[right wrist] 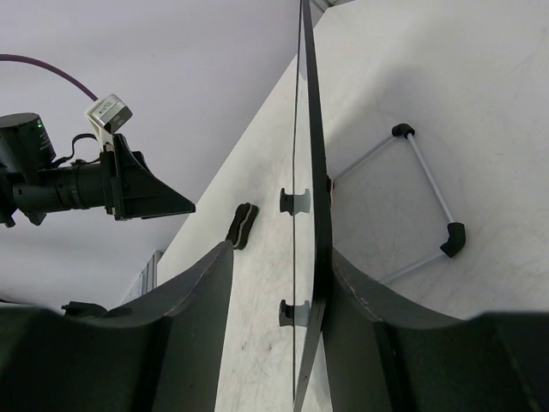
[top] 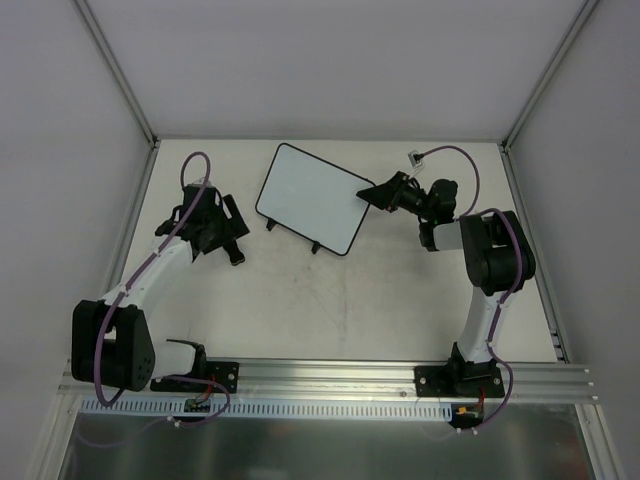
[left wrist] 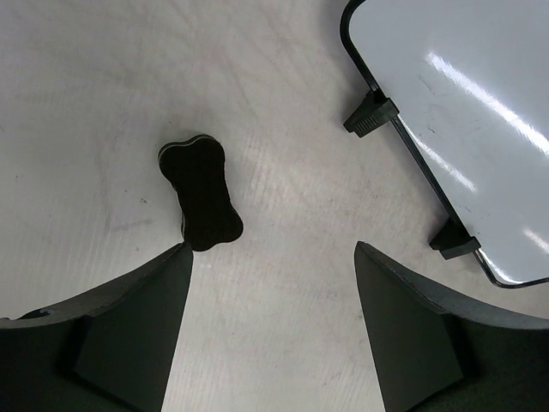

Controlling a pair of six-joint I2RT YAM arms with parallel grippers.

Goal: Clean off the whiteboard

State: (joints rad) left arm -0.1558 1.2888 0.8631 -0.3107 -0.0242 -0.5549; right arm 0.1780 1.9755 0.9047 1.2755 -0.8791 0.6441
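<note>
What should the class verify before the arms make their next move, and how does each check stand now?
1. Left gripper open: ok.
2. Black bone-shaped eraser lying loose ahead of its fingers, not held: ok.
3. Black-framed white rectangular whiteboard free of visible marks: ok.
4. Right gripper open, straddling the whiteboard's edge: ok.
5. Whiteboard lying flat: cannot tell.

White table (top: 350, 300), grey walls (top: 330, 60), metal rail (top: 330, 372)

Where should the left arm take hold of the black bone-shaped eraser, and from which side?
Pinch the eraser across its narrow waist, coming down from above: it lies flat on the table, its long sides roughly facing the jaws of the left gripper.
</note>
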